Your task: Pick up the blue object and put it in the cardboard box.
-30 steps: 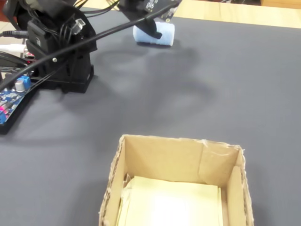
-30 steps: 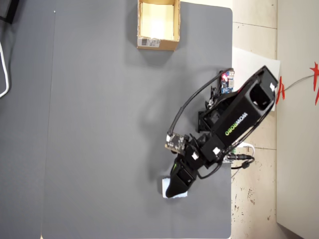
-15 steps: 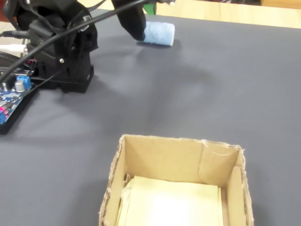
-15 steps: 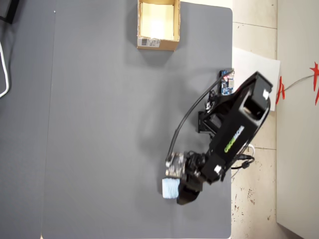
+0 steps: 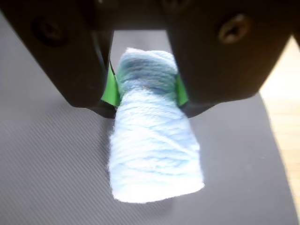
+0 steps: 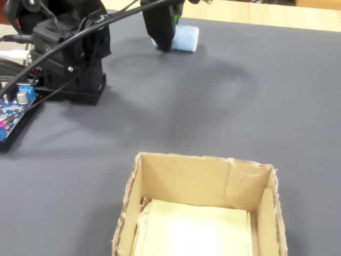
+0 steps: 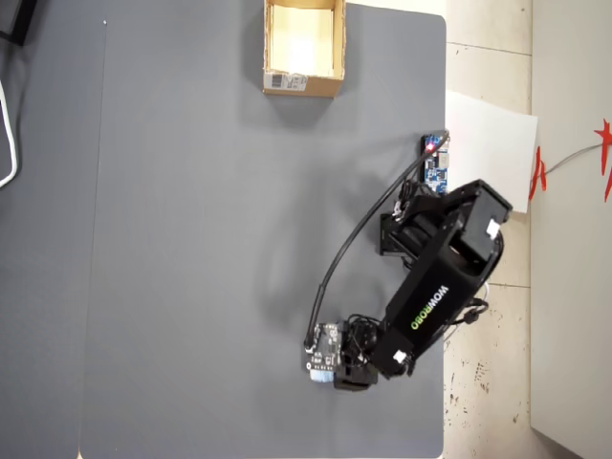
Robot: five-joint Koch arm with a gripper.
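The blue object (image 5: 152, 140), a pale fuzzy roll, is lying on the dark grey counter (image 6: 240, 106) near its far edge in the fixed view, w/ the light wood strip just beyond. In the wrist view the gripper (image 5: 145, 91) is now straddling it: both black jaws w/ green pads are pressing the roll's far end from either side, so the gripper is grasping the blue object, and the roll is pinching in slightly where the pads are biting. It's still looking seated on the counter, not yet lifted.

Vs 1 s ago, the arm has been swinging round and dropping: then the gripper was hanging over/behind the roll; half a sec ago it was sitting beside it; now the jaws are bracketing it. In the overhead view the arm (image 7: 435, 296) is reaching low, covering most of the roll (image 7: 316, 376), only a sliver showing.

Meaning for the task: approach seems done, grasp seems made, lift is next. The cardboard box (image 7: 304, 48) is sitting well apart at the opposite end of the counter, open, pale inside, so a long carry is remaining. Grip is on one end only, so the soft roll may be sagging or slipping on lift.
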